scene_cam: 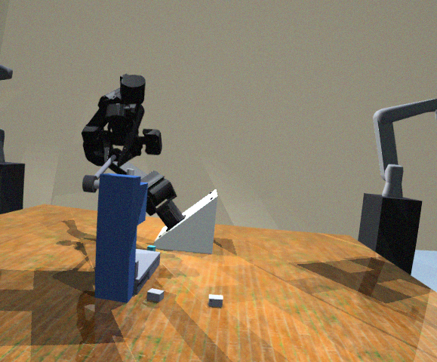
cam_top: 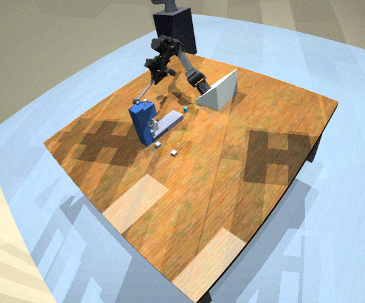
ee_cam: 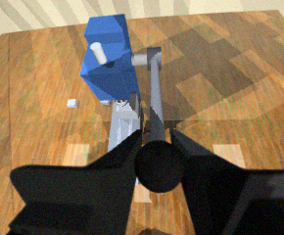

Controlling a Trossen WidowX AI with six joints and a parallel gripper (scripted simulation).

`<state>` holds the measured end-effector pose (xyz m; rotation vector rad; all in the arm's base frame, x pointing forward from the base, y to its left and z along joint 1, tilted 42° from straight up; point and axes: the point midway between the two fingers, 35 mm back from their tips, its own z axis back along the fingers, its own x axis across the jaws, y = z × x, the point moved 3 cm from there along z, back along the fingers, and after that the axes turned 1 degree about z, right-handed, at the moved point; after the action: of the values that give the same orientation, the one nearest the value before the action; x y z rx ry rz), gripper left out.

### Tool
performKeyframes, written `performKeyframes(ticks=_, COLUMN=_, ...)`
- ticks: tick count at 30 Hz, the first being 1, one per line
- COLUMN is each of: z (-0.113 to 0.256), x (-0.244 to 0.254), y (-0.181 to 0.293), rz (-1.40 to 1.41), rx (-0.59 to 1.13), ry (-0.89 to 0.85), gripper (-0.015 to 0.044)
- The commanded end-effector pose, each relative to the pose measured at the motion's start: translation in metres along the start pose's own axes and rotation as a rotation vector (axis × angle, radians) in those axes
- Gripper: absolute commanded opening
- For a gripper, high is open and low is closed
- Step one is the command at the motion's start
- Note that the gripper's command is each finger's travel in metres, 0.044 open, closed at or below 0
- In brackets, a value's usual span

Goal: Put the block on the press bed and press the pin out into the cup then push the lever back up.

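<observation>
The arm (cam_top: 185,62) (scene_cam: 161,191) rose from a pale wedge-shaped mount (cam_top: 227,90) (scene_cam: 198,235) and reached left, above the surface (cam_top: 192,182) (scene_cam: 288,311) (ee_cam: 240,98). Its jaws were clamped on the dark round knob (ee_cam: 161,166) at the free end of the lever (cam_top: 145,90) (scene_cam: 104,167) (ee_cam: 156,98), which slanted upward from its pivot beside the top of the blue press (cam_top: 140,122) (scene_cam: 115,237) (ee_cam: 109,61).

The grey block (cam_top: 152,124) (ee_cam: 127,112) sat on the press bed (cam_top: 171,121) (scene_cam: 148,262) (ee_cam: 118,131), close to the blue upright and below its head; whether its pin lined up with the punch could not be told. A pale peg (cam_top: 145,100) (scene_cam: 130,171) (ee_cam: 98,53) stuck up from the head.

In the top view, a pale cube (cam_top: 157,144) (scene_cam: 155,295) (ee_cam: 105,102) lay near the press's foot, with a white cube (cam_top: 174,153) (scene_cam: 215,300) (ee_cam: 72,103) farther right. A small teal piece (cam_top: 185,109) (scene_cam: 151,247) stood just beyond the bed's far end, between bed and mount.
</observation>
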<state>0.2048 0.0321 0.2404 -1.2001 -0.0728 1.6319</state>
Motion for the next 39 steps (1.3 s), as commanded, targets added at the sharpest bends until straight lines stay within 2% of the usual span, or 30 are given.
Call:
performKeyframes(ticks=1, z=-0.004, x=0.000, y=0.008, rz=0.017, rx=0.022, ry=0.013, gripper=0.0000)
performKeyframes(ticks=39, z=-0.012, x=0.000, y=0.022, rz=0.017, rx=0.022, ry=0.012, gripper=0.0000)
